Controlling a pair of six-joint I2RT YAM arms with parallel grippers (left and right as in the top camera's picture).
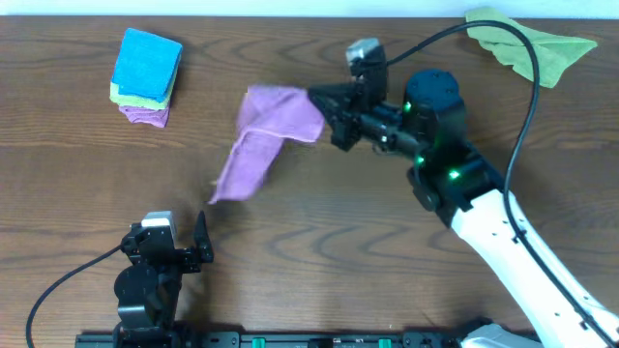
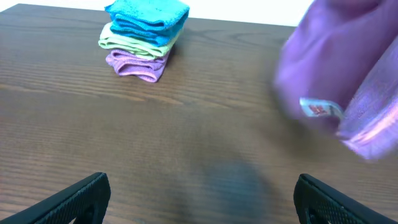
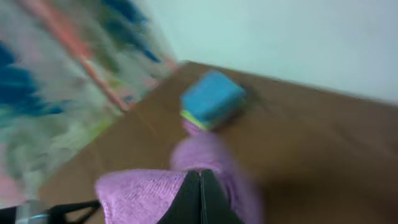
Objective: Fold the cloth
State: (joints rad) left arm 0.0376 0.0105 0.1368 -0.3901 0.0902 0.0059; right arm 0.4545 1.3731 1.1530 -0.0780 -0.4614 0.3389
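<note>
The lilac cloth (image 1: 263,135) hangs in the air over the middle of the table, held by one edge and drooping toward the front left. My right gripper (image 1: 319,104) is shut on its upper right edge; in the right wrist view the closed fingers (image 3: 199,180) pinch the cloth (image 3: 143,193). In the left wrist view the cloth (image 2: 348,68) is blurred at upper right and shows its small white tag (image 2: 320,109). My left gripper (image 1: 201,242) is open and empty near the front edge, its fingers (image 2: 199,199) spread over bare table.
A folded stack (image 1: 145,77) of blue, green and purple cloths sits at the back left, also in the left wrist view (image 2: 144,37) and the right wrist view (image 3: 211,101). A lime-green cloth (image 1: 527,43) lies at the back right under the right arm's cable.
</note>
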